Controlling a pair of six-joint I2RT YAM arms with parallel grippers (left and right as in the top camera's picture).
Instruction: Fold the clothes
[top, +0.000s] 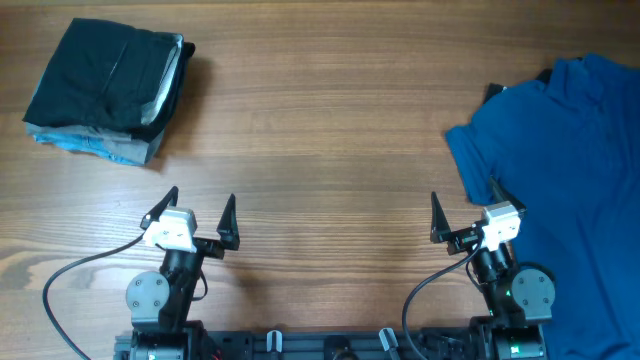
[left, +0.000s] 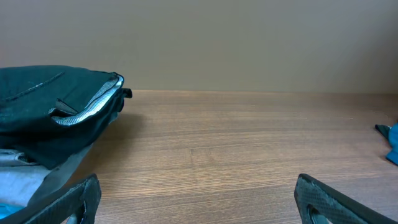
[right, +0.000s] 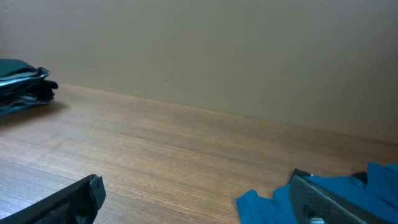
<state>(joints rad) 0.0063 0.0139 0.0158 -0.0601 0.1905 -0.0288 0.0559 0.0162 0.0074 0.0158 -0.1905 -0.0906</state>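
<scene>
Firstly, overhead.
- Item one: blue polo shirt (top: 580, 170), unfolded and rumpled, at the right side of the bench (top: 320, 130), partly out of frame.
- Item two: folded stack (top: 105, 90), black garment on top, far left corner.
- Left end effector (top: 200, 198) and right end effector (top: 465, 200): both spread fully wide, holding nothing, at the near edge. The right one's outer finger sits over the shirt's near edge; I cannot tell whether it touches.

Left wrist: bare wood between my fingers, with the stack ahead-left and well apart.

Right wrist: blue cloth just beside the right-hand finger, some of it showing between the jaws.

Step in hand, as I judge it: fetch the shirt. I would pinch a single layer at the near hem, drag it to mid-bench, then flatten it before any fold.
</scene>
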